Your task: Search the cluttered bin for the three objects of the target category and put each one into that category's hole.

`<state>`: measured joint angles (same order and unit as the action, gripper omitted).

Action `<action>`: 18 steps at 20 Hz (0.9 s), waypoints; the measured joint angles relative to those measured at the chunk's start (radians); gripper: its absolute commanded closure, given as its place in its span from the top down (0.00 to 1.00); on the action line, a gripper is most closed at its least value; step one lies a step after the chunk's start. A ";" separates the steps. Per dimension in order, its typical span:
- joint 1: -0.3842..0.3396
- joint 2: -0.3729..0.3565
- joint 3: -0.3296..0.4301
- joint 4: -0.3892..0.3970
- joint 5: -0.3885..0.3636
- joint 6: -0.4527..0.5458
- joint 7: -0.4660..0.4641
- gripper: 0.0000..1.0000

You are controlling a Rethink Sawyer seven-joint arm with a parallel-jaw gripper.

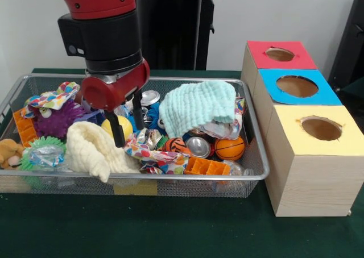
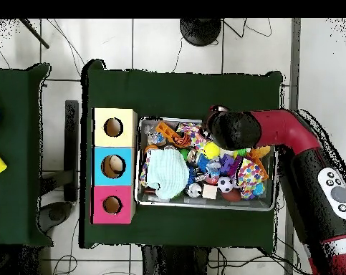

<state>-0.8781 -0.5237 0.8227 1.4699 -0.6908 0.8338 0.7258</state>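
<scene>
Two black fingers of pincer spread, empty, above bin clutter.

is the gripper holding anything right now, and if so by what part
Nothing is held. The gripper hangs open over the silver wire mesh bin, its black fingers apart above the clutter with nothing between them.

Taking the bin as the landmark in the front view, it is sitting on the surface, with three boxes lining up just beside its right end. The box with the yellow top is standing nearest the camera, the other two behind it. Inside the bin, one dotted piece is lying at the left end, another toward the front middle, the waffle cloth right of centre, the fluffy cloth front left. The pincer is hanging above the bin, left of centre.
</scene>
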 measured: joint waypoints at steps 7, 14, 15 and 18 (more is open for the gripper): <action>-0.010 0.017 0.000 0.000 0.000 0.000 0.000 1.00; -0.038 0.050 0.007 0.000 0.001 0.000 -0.001 1.00; -0.047 0.058 0.011 0.000 0.002 0.001 -0.002 1.00; -0.067 0.076 0.019 0.000 0.008 0.006 -0.008 1.00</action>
<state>-0.9446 -0.4478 0.8415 1.4696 -0.6828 0.8396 0.7182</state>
